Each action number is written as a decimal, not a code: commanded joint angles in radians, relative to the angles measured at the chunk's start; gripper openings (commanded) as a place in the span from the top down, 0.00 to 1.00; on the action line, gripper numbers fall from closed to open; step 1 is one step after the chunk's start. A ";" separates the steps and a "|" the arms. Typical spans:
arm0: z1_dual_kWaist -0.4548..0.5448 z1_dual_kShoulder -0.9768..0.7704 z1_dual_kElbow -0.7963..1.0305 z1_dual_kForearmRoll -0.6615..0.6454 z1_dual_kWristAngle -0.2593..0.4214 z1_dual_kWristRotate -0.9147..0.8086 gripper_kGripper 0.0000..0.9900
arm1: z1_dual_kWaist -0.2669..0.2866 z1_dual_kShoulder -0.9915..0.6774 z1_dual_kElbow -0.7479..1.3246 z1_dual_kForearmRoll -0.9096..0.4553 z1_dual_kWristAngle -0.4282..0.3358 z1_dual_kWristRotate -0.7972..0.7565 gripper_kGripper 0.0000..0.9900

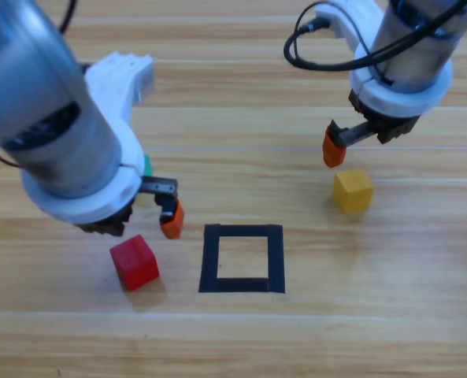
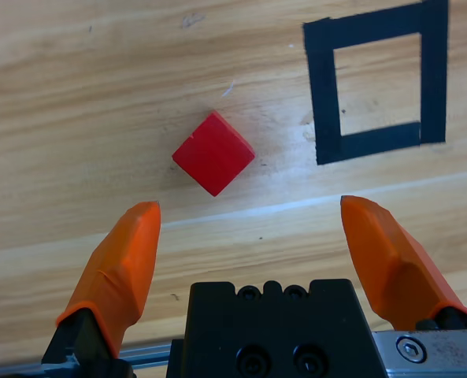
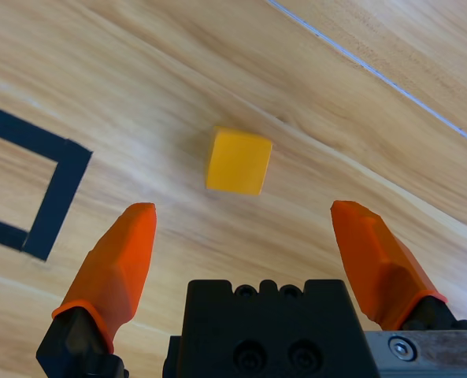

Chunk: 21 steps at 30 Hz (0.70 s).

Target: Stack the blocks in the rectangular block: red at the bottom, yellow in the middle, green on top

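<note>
Lying tilted on the wooden table (image 1: pixel 296 346), the red cube (image 1: pixel 135 262) is seen just left of the black tape square (image 1: pixel 242 258), apart from it, with the left gripper (image 2: pixel 249 228) held above it, jaws spread wide and empty. Bare wood is shown inside the square, and open table is left all round it. Up and to the right, well apart, the yellow cube (image 1: pixel 353 190) is found below the right gripper (image 3: pixel 245 236), whose jaws are likewise parted.
</note>
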 commanded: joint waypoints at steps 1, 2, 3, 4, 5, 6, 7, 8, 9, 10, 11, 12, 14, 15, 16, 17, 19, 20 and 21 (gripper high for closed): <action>0.087 0.080 -0.035 0.025 -0.042 -0.177 0.02 | -0.068 0.146 -0.026 -0.051 0.002 0.029 0.00; 0.087 0.088 -0.038 0.031 -0.040 -0.227 0.02 | -0.071 0.157 -0.027 -0.057 0.002 0.037 0.00; 0.089 0.095 -0.044 0.034 -0.040 -0.263 0.02 | -0.075 0.166 -0.030 -0.063 0.002 0.040 0.00; 0.089 0.108 -0.055 0.040 -0.040 -0.300 0.02 | -0.076 0.175 -0.032 -0.068 0.002 0.040 0.00; 0.089 0.112 -0.061 0.049 -0.040 -0.334 0.02 | -0.079 0.183 -0.032 -0.073 0.002 0.042 0.00; 0.089 0.114 -0.064 0.055 -0.040 -0.372 0.02 | -0.079 0.187 -0.032 -0.079 0.002 0.042 0.00; 0.091 0.114 -0.066 0.057 -0.040 -0.401 0.02 | -0.081 0.193 -0.030 -0.083 0.002 0.042 0.00; 0.094 0.115 -0.066 0.057 -0.045 -0.435 0.02 | -0.081 0.196 -0.030 -0.085 0.002 0.042 0.00; 0.097 0.120 -0.066 0.057 -0.051 -0.452 0.02 | -0.081 0.201 -0.030 -0.085 0.002 0.042 0.00; 0.109 0.123 -0.067 0.057 -0.065 -0.464 0.02 | -0.082 0.204 -0.030 -0.088 0.003 0.042 0.00; 0.121 0.132 -0.067 0.057 -0.080 -0.481 0.02 | -0.082 0.210 -0.030 -0.093 0.002 0.043 0.00; 0.132 0.141 -0.067 0.057 -0.095 -0.490 0.02 | -0.082 0.216 -0.029 -0.094 0.003 0.043 0.00; 0.146 0.157 -0.064 0.058 -0.114 -0.512 0.03 | -0.084 0.223 -0.026 -0.100 0.009 0.042 0.00; 0.149 0.168 -0.066 0.058 -0.118 -0.516 0.03 | -0.084 0.226 -0.024 -0.102 0.015 0.042 0.00; 0.152 0.177 -0.066 0.058 -0.123 -0.527 0.03 | -0.084 0.229 -0.020 -0.105 0.023 0.040 0.00; 0.155 0.186 -0.064 0.058 -0.128 -0.532 0.03 | -0.082 0.229 -0.017 -0.108 0.029 0.040 0.00; 0.160 0.197 -0.055 0.058 -0.132 -0.549 0.03 | -0.084 0.230 -0.007 -0.114 0.049 0.042 0.00; 0.163 0.200 -0.051 0.057 -0.134 -0.553 0.03 | -0.084 0.230 0.002 -0.117 0.054 0.045 0.00; 0.166 0.206 -0.046 0.057 -0.138 -0.558 0.03 | -0.084 0.230 0.006 -0.122 0.055 0.057 0.00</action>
